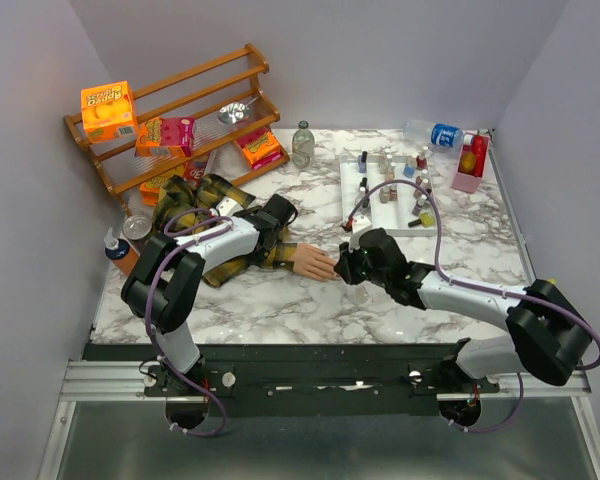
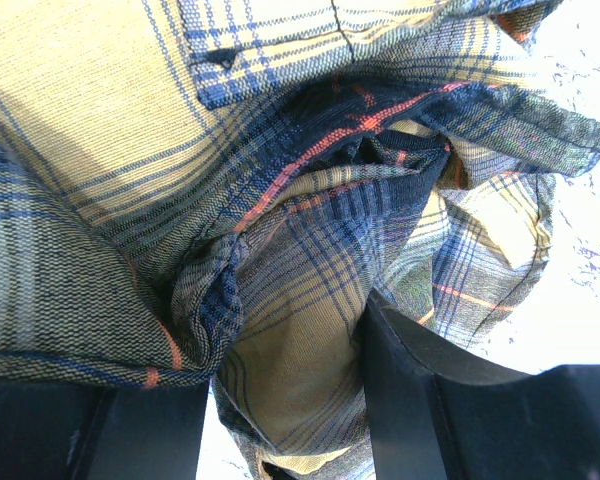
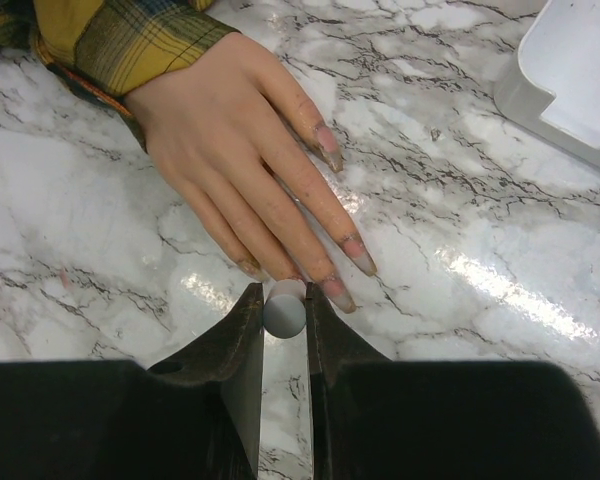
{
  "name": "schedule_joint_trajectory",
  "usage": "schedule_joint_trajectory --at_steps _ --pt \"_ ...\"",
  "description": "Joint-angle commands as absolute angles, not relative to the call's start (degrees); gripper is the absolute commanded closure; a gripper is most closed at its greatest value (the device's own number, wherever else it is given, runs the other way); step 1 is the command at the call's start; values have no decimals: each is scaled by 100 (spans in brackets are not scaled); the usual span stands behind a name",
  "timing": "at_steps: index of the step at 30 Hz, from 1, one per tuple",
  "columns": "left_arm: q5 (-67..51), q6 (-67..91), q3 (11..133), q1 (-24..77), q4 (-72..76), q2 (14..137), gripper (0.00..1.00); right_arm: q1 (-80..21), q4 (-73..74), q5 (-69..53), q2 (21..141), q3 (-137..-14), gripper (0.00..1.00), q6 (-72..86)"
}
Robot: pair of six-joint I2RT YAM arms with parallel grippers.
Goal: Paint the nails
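The peach mannequin hand (image 1: 312,262) lies flat on the marble table and sticks out of the yellow-and-black plaid sleeve (image 1: 195,205). In the right wrist view the hand (image 3: 240,150) points at my jaws, and its nails (image 3: 360,255) look dull pink and smudged. My right gripper (image 3: 283,295) is shut on a small grey-white round cap (image 3: 284,312), held right at the fingertips; whatever hangs below it is hidden. From above the right gripper (image 1: 352,268) sits just right of the hand. My left gripper (image 2: 280,370) is closed on bunched plaid sleeve (image 2: 180,130), back at the forearm (image 1: 275,215).
A white tray (image 1: 352,190) with several small polish bottles stands behind the right gripper; its corner shows in the right wrist view (image 3: 570,80). A wooden rack (image 1: 180,110) with boxes stands back left, a glass bottle (image 1: 302,143) at the back, a pink box (image 1: 470,160) back right.
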State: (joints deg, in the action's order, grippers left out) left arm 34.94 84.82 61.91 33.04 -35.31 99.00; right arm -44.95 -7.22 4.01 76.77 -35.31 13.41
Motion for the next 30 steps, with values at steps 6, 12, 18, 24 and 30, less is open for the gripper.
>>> schedule_joint_trajectory --at_steps 6,12,18,24,30 --pt "3234 8323 6012 3261 -3384 9984 48 -4535 -844 307 7875 -3683 99 1274" --pt "3226 8332 6003 3261 -3375 9976 48 -4526 -800 343 7954 -3709 99 1283" --pt "3226 8323 5994 3261 -3357 9975 48 -4535 -782 395 7998 -3744 99 1283" --pt "3226 8323 5994 3261 -3366 9976 48 -4526 -756 466 8033 -3788 99 1292" --pt "3226 8314 5994 3261 -3366 9967 48 -4535 -703 527 8060 -3779 99 1301"
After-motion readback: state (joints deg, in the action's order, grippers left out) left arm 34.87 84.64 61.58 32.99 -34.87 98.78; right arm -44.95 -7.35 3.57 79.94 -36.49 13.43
